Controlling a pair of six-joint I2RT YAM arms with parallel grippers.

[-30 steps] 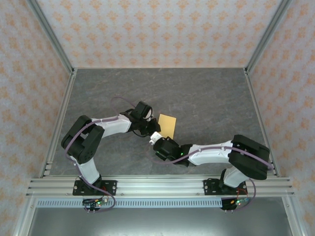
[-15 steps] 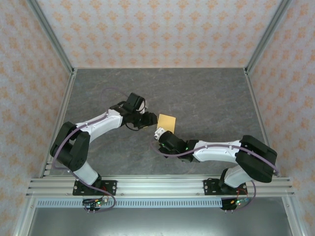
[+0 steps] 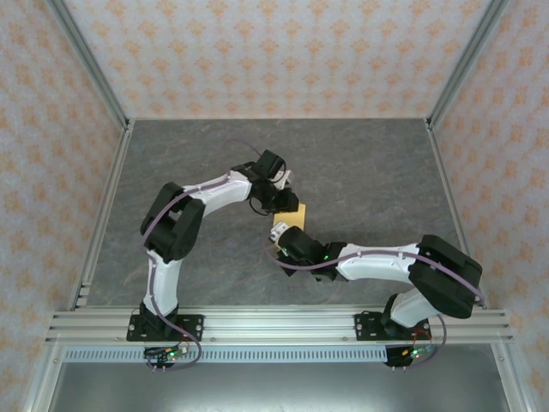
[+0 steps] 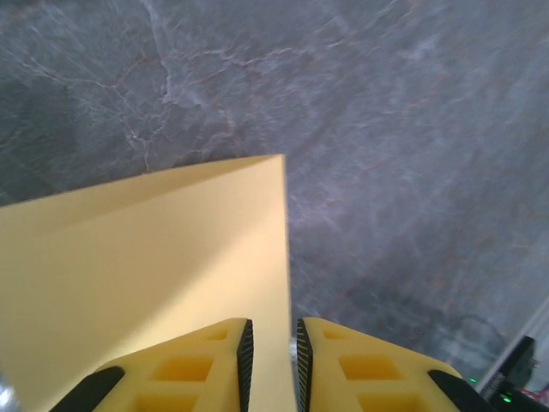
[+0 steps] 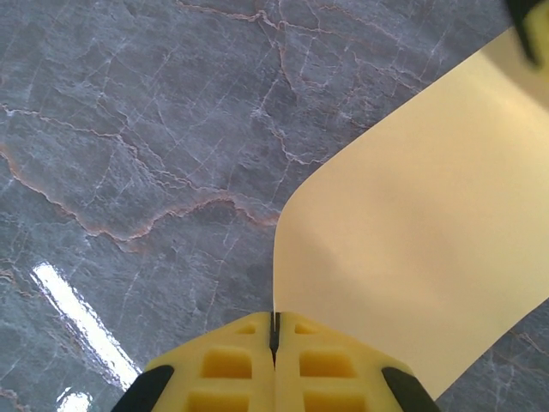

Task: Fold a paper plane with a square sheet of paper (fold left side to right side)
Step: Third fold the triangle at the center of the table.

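On the grey marbled desk (image 3: 369, 172), both arms bent inward, meeting mid-surface at the yellow square sheet of paper (image 3: 294, 220), which is lifted and bowed between them; left fingers (image 4: 247, 343) nearly closed, nipping one straight edge; right fingers (image 5: 280, 324) pressed together, pinching the curled near edge.

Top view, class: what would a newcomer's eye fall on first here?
The yellow paper at mid-table, the one bright thing on the grey marbled table. Next, the right pincer shut on its curling near end, and the left pincer straddling an edge at the far end, jaws barely apart.
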